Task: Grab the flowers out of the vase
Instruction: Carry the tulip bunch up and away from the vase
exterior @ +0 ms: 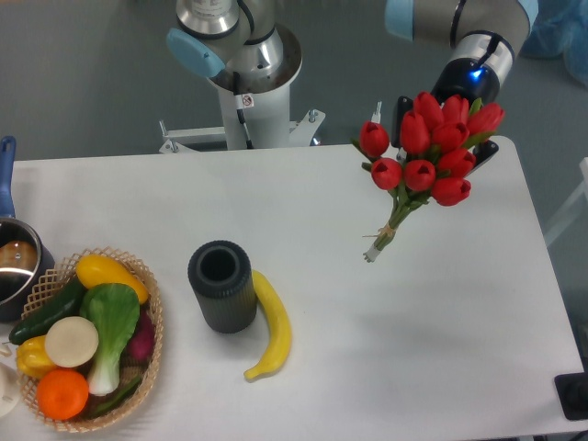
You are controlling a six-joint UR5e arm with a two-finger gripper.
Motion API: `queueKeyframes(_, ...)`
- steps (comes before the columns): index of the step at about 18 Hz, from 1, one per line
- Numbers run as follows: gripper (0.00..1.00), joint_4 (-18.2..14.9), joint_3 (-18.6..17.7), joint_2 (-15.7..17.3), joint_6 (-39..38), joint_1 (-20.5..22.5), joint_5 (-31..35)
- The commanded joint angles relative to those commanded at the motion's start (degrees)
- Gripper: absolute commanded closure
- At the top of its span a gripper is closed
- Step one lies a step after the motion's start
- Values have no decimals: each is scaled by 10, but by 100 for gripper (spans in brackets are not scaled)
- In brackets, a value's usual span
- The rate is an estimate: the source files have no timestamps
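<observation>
The flowers (430, 152), a bunch of red tulip buds with green stems tied near the bottom, hang in the air over the right part of the table, stems pointing down-left. My gripper (446, 136) is shut on the flowers, mostly hidden behind the buds; one dark finger (402, 114) shows at their left. The vase (221, 286), a short dark ribbed cylinder, stands empty and upright on the table at left of centre, well apart from the flowers.
A banana (269, 324) lies right beside the vase. A woven basket (150, 334) of vegetables and fruit sits at the front left. A pot (15, 266) with a blue handle is at the left edge. The arm's base (249, 87) stands behind the table.
</observation>
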Motion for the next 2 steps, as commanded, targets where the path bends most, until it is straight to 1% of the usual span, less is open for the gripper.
queueKeyframes(2,56,0,-7,5,-1,0,0)
